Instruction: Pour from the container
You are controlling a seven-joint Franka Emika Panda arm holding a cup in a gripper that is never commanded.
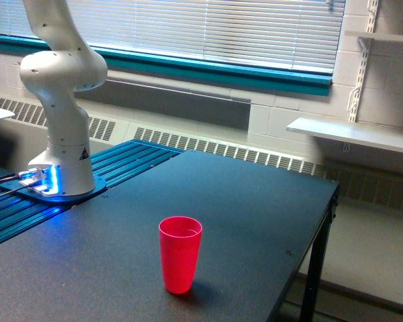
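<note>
The exterior view shows one red cup and one dark table, with one white robot arm on one blue-lit base. Along the wall are one window blind and two white shelves, a lower one and an upper one.
</note>
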